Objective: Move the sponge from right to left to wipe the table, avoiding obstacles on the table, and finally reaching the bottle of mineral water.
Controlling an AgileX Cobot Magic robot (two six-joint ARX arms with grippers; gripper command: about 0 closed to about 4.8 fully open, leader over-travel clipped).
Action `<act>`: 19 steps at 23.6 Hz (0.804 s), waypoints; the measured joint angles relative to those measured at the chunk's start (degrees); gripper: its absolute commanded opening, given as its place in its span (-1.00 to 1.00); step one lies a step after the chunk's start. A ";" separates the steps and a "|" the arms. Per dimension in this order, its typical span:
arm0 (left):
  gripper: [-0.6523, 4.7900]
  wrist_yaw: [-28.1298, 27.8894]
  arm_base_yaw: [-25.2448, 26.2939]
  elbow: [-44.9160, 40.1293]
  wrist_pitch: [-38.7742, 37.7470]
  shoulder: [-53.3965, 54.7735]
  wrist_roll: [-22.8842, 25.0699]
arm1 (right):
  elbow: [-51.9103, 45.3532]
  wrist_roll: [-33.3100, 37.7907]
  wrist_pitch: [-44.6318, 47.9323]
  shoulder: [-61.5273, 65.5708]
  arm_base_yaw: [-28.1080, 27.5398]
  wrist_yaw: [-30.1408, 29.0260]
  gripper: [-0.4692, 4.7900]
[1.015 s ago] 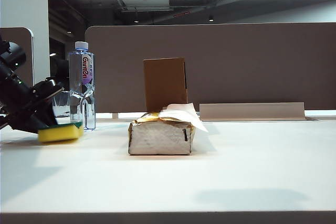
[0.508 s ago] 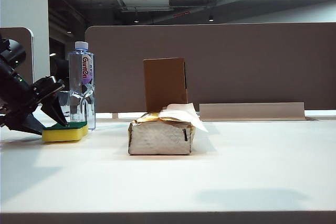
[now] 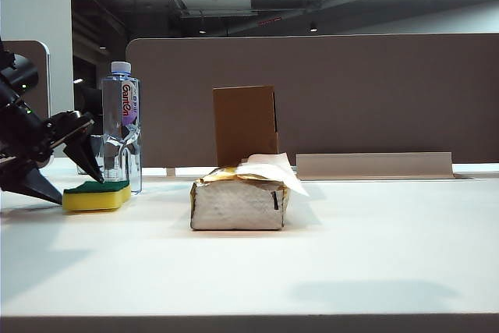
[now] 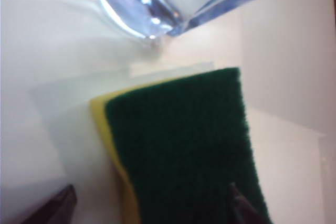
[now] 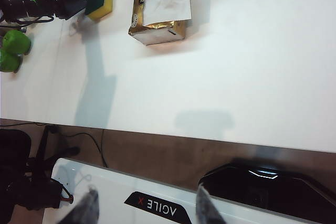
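Observation:
The yellow sponge with its green top lies flat on the white table, right beside the bottle of mineral water at the far left. My left gripper is open just left of the sponge, one finger above it and one low by the table, not gripping it. In the left wrist view the sponge lies ahead of the spread fingertips, with the bottle's base beyond. My right gripper is open and empty, drawn back over the robot's base off the table's front edge.
The tissue pack sits mid-table with the upright brown cardboard box behind it. A low grey ledge runs along the back right under the partition. Two green round objects lie on the table's left end.
The left gripper's jaws have opened and let go of the sponge, which now rests flat beside the bottle. The right arm has not moved.

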 measured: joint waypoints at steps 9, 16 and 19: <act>0.62 -1.05 0.09 2.67 -5.46 -3.91 0.61 | 0.00 0.00 0.00 0.00 0.00 0.02 0.09; 0.62 -1.09 0.09 2.67 -10.40 -10.69 3.34 | 0.00 0.00 0.00 0.00 0.00 0.02 0.09; 0.62 -1.07 0.09 2.67 -10.75 -14.03 3.50 | 0.00 0.00 0.00 0.00 0.00 0.02 0.09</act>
